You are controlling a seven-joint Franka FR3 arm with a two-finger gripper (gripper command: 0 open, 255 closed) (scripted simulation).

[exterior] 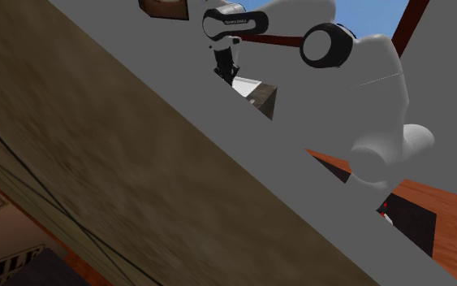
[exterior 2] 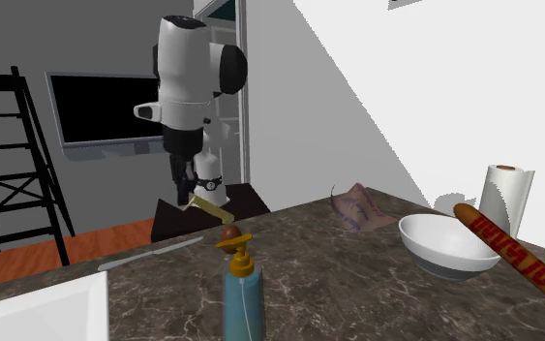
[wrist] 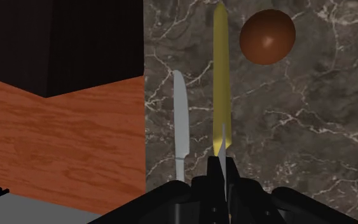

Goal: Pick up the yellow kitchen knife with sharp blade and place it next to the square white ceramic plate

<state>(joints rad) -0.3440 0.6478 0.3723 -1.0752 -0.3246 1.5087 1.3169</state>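
Yellow knife (wrist: 220, 76) is up off the counter, clamped by one end between the two black fingers of the gripper (wrist: 222, 167). The jaws are closed tight on it, and its long yellow handle runs straight out ahead of the hand to a blunt end. From the second exterior view the knife (exterior 2: 212, 207) slants down and away from the gripper (exterior 2: 187, 193), clear of the surface below.

Under the hand lies a dark marble counter (wrist: 298, 127) with white veins. Just beside the held knife, on the side of the counter's edge, a grey knife (wrist: 180, 118) lies flat and roughly parallel to it. On the other side, out near the yellow end, sits a brown ball (wrist: 267, 36). Past the counter's edge, a wooden floor (wrist: 63, 140).

Well apart from the hand, toward the near end of the counter, is the white square plate (exterior 2: 38, 308), cut by the frame. Also on that counter are a blue soap bottle (exterior 2: 243, 295) with a yellow pump, a white bowl (exterior 2: 449, 247) and a paper towel roll (exterior 2: 508, 199).
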